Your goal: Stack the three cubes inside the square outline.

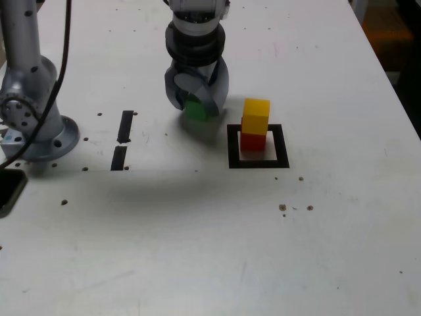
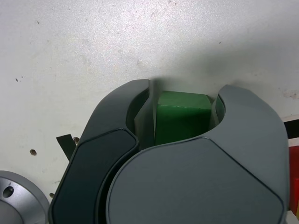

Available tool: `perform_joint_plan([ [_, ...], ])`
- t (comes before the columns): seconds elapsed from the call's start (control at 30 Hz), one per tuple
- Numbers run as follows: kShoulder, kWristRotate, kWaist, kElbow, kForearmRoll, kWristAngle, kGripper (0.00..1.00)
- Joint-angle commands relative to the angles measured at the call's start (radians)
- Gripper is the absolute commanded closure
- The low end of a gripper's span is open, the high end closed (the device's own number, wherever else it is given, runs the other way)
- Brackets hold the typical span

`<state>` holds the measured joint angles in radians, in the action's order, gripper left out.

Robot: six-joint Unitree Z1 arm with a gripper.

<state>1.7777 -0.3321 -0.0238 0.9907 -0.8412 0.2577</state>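
A scuffed white table (image 1: 197, 250), speckled with small dark flecks, carries two short black tape strips (image 1: 122, 139) beside the arm's grey round base (image 1: 39, 135). The grey gripper (image 1: 195, 105) has its fingers clamped on a small green cube (image 2: 181, 116) just outside the flat black square outline (image 1: 258, 162), where a yellow cube (image 1: 256, 115) sits atop a red cube (image 1: 253, 141).

The arm reaches down from its grey base (image 1: 36, 125) to the tabletop, wrist pointing downward. Its gripper (image 1: 196, 105) is clamped, both curved jaws pressed against the green cube (image 2: 182, 116).
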Motion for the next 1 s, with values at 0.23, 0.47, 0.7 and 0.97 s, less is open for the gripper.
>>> perform_joint_plan([
  [0.23, -0.023, 0.028, -0.002, 0.006, -0.035, 0.002, 0.87],
  [0.47, -0.06, 0.076, -0.002, 0.06, -0.161, -0.006, 0.87],
  [0.7, -0.075, 0.085, 0.019, 0.161, -0.299, -0.046, 0.87],
  [0.97, -0.083, 0.122, 0.047, 0.349, -0.495, -0.07, 0.87],
])
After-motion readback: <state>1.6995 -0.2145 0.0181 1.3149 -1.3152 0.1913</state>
